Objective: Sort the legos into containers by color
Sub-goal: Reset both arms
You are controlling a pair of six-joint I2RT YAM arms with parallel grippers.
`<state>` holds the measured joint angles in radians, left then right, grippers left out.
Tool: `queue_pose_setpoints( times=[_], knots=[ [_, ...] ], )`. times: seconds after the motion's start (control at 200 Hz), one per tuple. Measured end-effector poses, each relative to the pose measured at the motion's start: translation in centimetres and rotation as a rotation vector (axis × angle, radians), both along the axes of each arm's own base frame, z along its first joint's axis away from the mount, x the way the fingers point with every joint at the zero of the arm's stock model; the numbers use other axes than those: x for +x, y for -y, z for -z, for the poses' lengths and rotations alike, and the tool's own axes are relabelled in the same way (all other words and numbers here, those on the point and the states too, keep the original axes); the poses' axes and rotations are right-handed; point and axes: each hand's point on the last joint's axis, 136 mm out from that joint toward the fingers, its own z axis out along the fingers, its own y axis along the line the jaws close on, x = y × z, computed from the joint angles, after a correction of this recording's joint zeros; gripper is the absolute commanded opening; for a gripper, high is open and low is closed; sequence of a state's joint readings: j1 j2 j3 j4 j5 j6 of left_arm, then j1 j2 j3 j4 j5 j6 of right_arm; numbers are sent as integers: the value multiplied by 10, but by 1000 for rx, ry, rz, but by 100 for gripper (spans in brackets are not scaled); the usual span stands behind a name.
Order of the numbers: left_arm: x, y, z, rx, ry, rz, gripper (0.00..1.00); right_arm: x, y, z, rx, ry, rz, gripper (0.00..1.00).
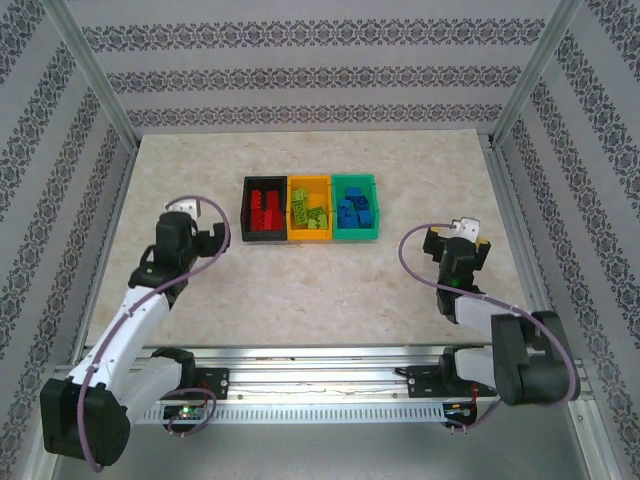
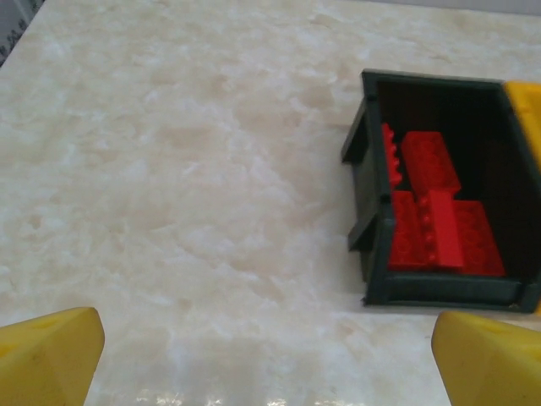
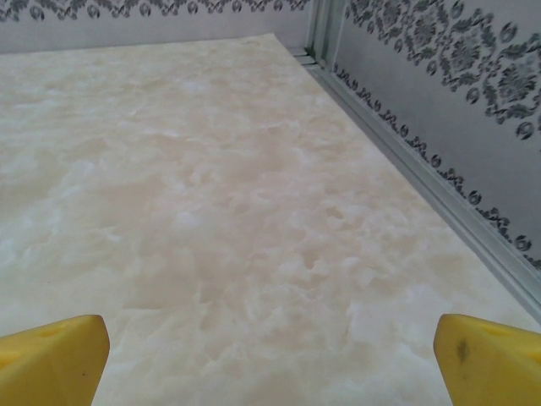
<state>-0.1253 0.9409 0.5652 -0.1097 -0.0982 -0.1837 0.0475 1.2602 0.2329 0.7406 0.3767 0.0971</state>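
Three containers stand side by side at the table's middle back. The black bin [image 1: 264, 209] [image 2: 378, 245] holds red legos [image 1: 266, 212] [image 2: 439, 228]. The orange-yellow bin [image 1: 309, 208] holds lime green legos [image 1: 311, 214]. The green bin [image 1: 356, 206] holds blue legos [image 1: 354, 209]. My left gripper [image 1: 203, 222] [image 2: 269, 372] hangs left of the black bin, open, with bare table between its yellow fingers [image 2: 46, 355]. My right gripper [image 1: 462, 235] [image 3: 270, 372] is to the right of the green bin, open and empty, yellow fingers [image 3: 490, 355] wide apart.
The marble-patterned table [image 1: 320, 290] is bounded by patterned walls and an aluminium frame; a frame rail [image 3: 423, 169] runs along the right edge near my right gripper. Both arm bases sit on the rail [image 1: 320, 365] at the near edge.
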Motion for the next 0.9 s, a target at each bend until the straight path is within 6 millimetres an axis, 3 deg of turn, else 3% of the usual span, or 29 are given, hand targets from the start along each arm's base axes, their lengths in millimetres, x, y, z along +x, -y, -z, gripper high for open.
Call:
queue_pose_setpoints(
  times=[0.12,0.22,0.36,0.565,0.734,0.904],
  knots=[
    [-11,-13,62,64,36,-40,99,7,-11,-8,4,35,-77,98],
    [-16,-23,89,130,55,-64,99,12,-22,-14,5,63,-145,98],
    [5,-23,80,161,141,-61,99,20,-29,-13,16,90,-184,98],
    [33,-24,79,203,228,-62,99,28,-41,24,28,38,-255,98],
    [40,-21,98,218,206,-31,99,35,-44,10,22,85,-271,98],
    [65,-20,71,211,272,-47,99,46,-48,0,24,106,-289,98]
  ],
)
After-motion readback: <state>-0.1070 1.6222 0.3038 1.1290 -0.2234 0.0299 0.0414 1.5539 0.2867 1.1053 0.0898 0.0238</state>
